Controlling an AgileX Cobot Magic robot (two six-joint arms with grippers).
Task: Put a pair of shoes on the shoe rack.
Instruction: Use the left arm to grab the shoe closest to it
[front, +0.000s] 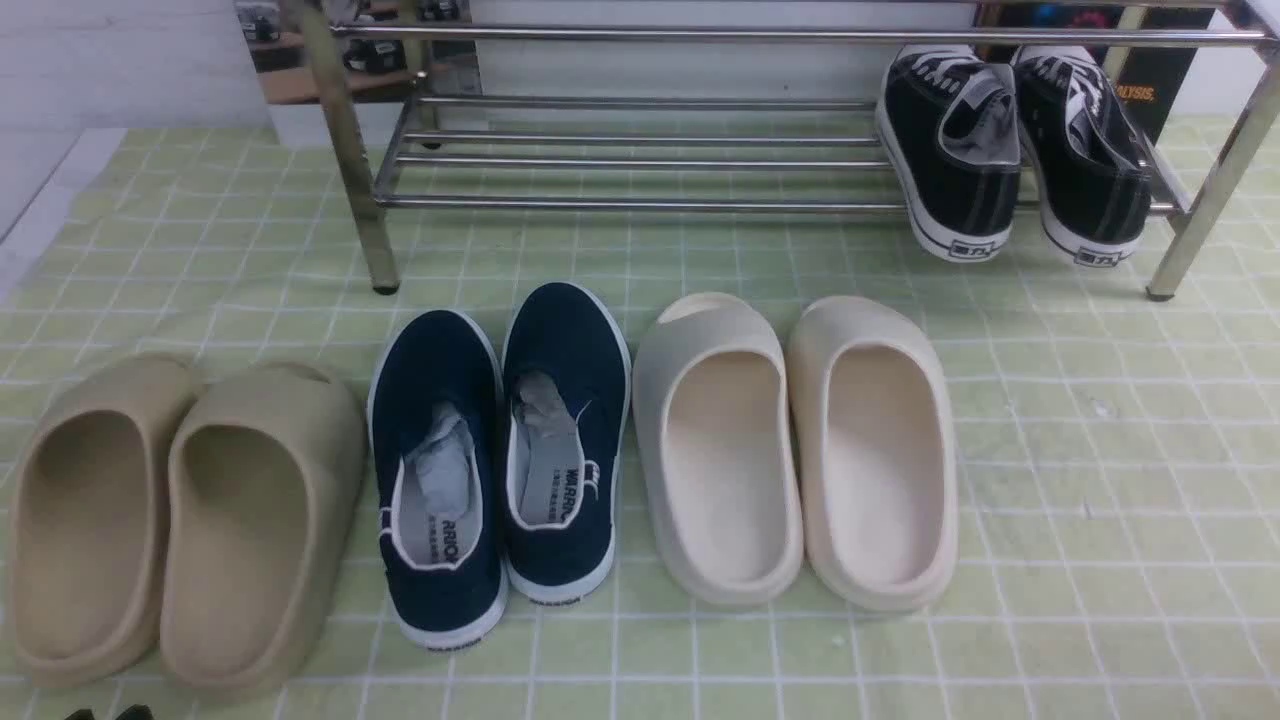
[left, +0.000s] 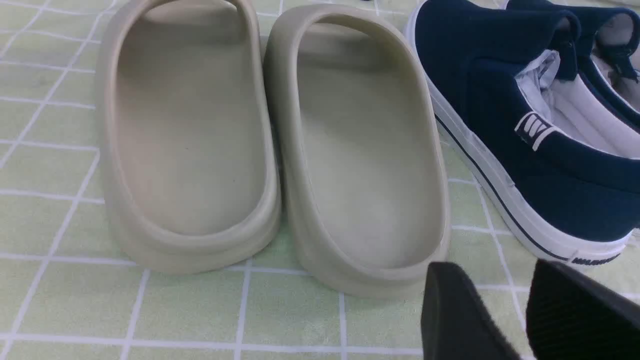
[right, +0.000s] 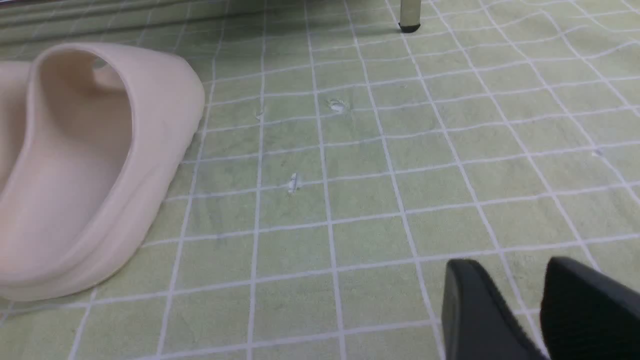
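Navy shoes (front: 560, 370) stand side by side on the checked cloth (front: 1100, 480), heels toward the robot, toes to 12 o'clock, grey paper stuffed in both. Not yet lifted. Rack (front: 640, 203) sits at 12 o'clock of them, just beyond the toes. There is room on its lower bars at left and middle; black sneakers (front: 960, 150) take the 3 o'clock end. Beige slides (front: 180, 520) lie close at 9 o'clock of the navy pair, cream slides (front: 790, 450) close at 3 o'clock.

Left gripper (left: 495, 285): fingers spread, nothing between them, low over the cloth behind the nearer beige slide's heel, with a navy heel farther off to the right. Right gripper (right: 515, 285): also spread and holding nothing, over bare cloth. A cream slide is the only shoe in its view.

Risks, as judged:
- Wrong pair. The left gripper sits nearer to a beige slide than to a navy shoe, so a straight reach could close on the slide.
- Tight flanks. A finger lowered outside a navy shoe could shove a slide or the twin shoe.
- Weak pinch. Gripped by the soft collar or the paper alone, the shoe may swing or drop.
- Placement. The rack's upper rail overhangs the shelf, so a shoe carried high could knock it. Set short on the bars, it may tip forward.
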